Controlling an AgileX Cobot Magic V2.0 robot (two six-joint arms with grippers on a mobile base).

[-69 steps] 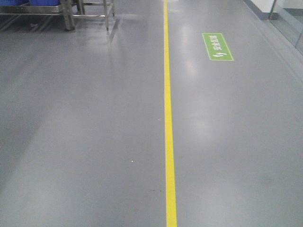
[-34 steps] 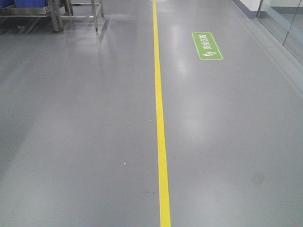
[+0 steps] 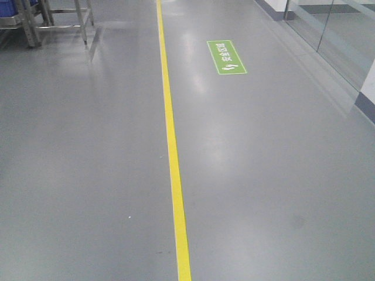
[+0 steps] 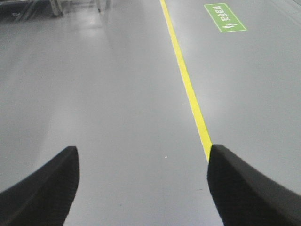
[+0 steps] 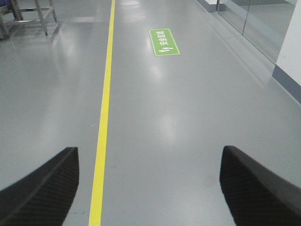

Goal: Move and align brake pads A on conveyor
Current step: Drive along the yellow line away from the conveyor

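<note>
Two wrist cameras look low along a glossy grey floor (image 3: 88, 175). The left end effector (image 4: 142, 155) is spread wide, its two black textured fingers (image 4: 47, 193) sitting at the bottom corners of the view with only bare floor between them. It holds nothing. The right end effector (image 5: 149, 155) is spread just as wide and also holds nothing.

A yellow line (image 3: 173, 164) runs along the floor away from the robot. In the left wrist view it slants down to the right and disappears behind the right-hand finger. In the right wrist view it passes just inside the left-hand finger. The front view shows it slightly left of centre.

A green floor sign (image 3: 226, 57) with white characters lies to the right of the line, apart from it, in all three views. Only the front and right wrist views show the glass partition (image 3: 328, 35) along the right side and the white pillar (image 3: 368, 88) with its dark base. The steel frame legs (image 3: 35, 23) at far left are clearest in the front view, which also shows a blue bin (image 3: 4, 9) at the frame. The left wrist view catches only a blurred bit of the frame at its top edge.

Neither the brake pads nor the conveyor shows in any view, so where they lie cannot be told.
</note>
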